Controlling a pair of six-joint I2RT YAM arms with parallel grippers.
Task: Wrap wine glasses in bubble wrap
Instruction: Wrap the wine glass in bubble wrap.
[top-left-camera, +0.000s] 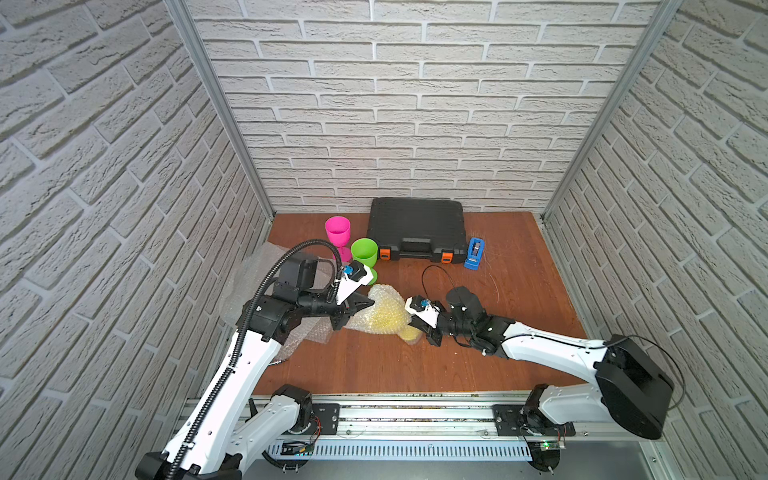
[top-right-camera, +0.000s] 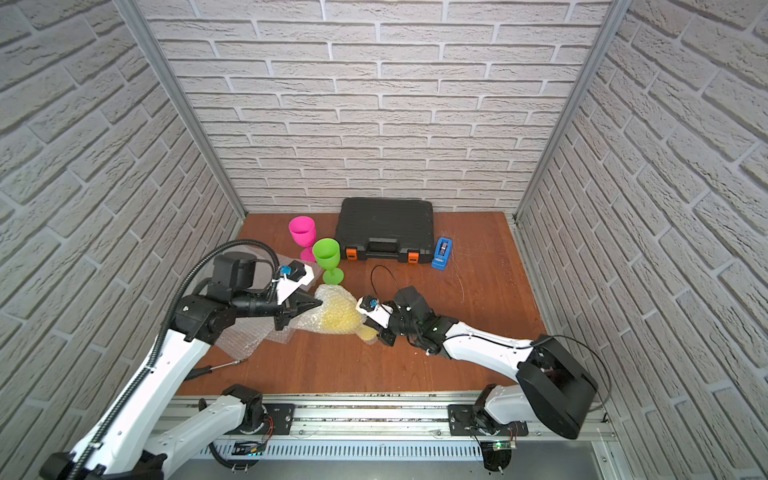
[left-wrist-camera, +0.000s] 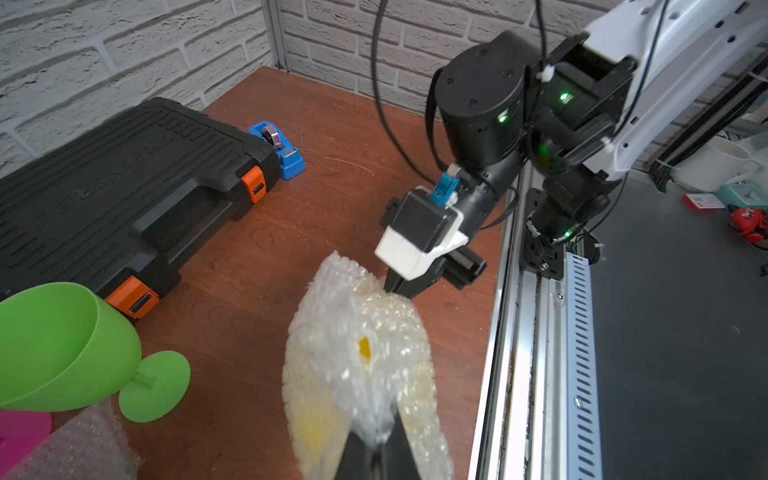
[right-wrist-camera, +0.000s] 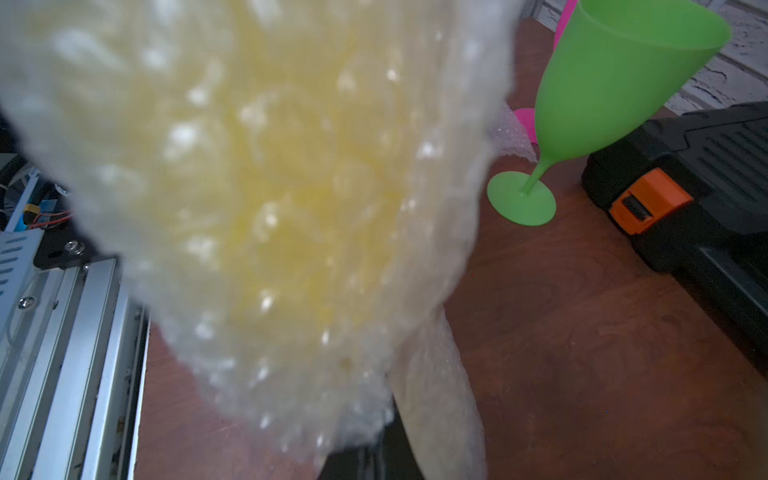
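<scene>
A yellow wine glass (top-left-camera: 388, 320) is held up off the table between my grippers, bundled in bubble wrap (top-left-camera: 384, 297); its yellow foot (top-left-camera: 411, 334) peeks out at the right end. My left gripper (top-left-camera: 368, 304) is shut on a pinch of the bubble wrap (left-wrist-camera: 365, 415) at the bundle's left end. At the opposite end my right gripper (top-left-camera: 417, 327) is shut on the wrap (right-wrist-camera: 316, 374) by the foot. The pink wine glass (top-left-camera: 337, 232) and the green wine glass (top-left-camera: 364, 251) stand upright and bare behind the bundle. More loose bubble wrap (top-right-camera: 245, 340) lies under my left arm.
A black tool case (top-left-camera: 417, 232) with orange latches sits at the back wall, a blue tape dispenser (top-left-camera: 474, 252) to its right. A screwdriver (top-right-camera: 216, 368) lies near the front left. An aluminium rail (top-left-camera: 415, 411) runs along the table's front edge; brick walls close three sides.
</scene>
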